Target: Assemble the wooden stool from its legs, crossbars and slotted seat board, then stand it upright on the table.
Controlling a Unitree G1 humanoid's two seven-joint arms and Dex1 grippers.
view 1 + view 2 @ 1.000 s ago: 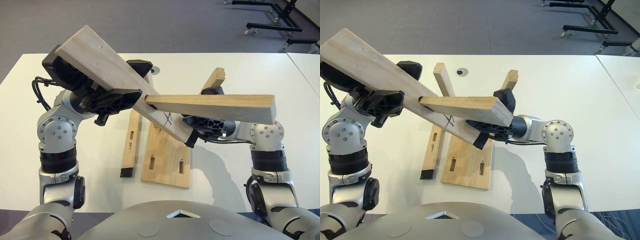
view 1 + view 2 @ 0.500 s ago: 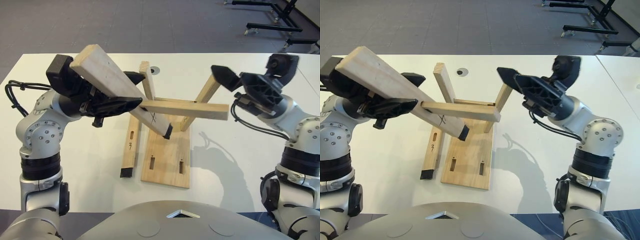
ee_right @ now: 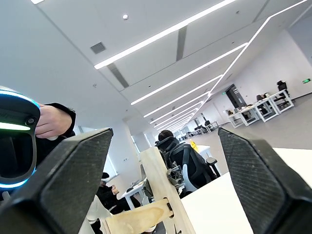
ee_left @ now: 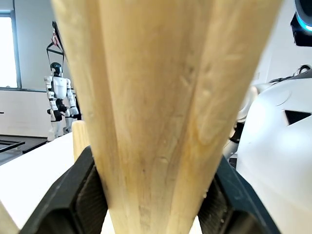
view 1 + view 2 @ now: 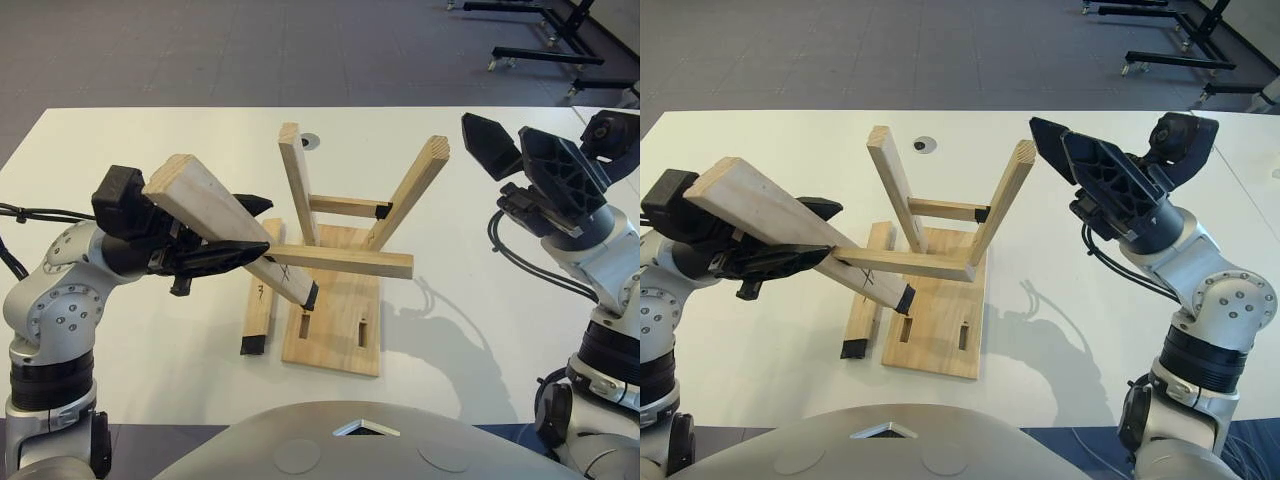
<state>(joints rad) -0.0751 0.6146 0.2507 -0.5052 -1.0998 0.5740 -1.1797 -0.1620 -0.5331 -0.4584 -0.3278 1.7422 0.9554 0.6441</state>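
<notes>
Wood first: the held leg (image 5: 205, 205), with a long crossbar (image 5: 345, 261) stuck in its side, now hangs low and tilted, just over the near left part of the seat board (image 5: 340, 350). A second ago this pair was high up and both grippers were on it. Now the left gripper (image 5: 255, 230) carries it alone, squeezed tight on the leg. The left wrist view shows the black pads (image 4: 85, 192) pressing both sides of the wood. The right gripper (image 5: 495, 130) has let go of the crossbar and swung up and away to the right. Its two fingers are spread wide with nothing in them. The crossbar did not drop when it was let go, so I think it sits firmly in the leg. The seat board lies flat on the table (image 5: 480, 330). Two standing legs (image 5: 298, 180) already stick up from its far end, joined by a short crossbar (image 5: 345, 207). The black-tipped end of the held leg is near a slot in the board, but I cannot tell if it touches. One loose leg (image 5: 260, 305) lies flat on the table, right beside the board's left edge. So the stool looks about half built. The held leg seems ready to go into its slot next. The free right gripper could then fetch the loose leg or help hold things steady.
</notes>
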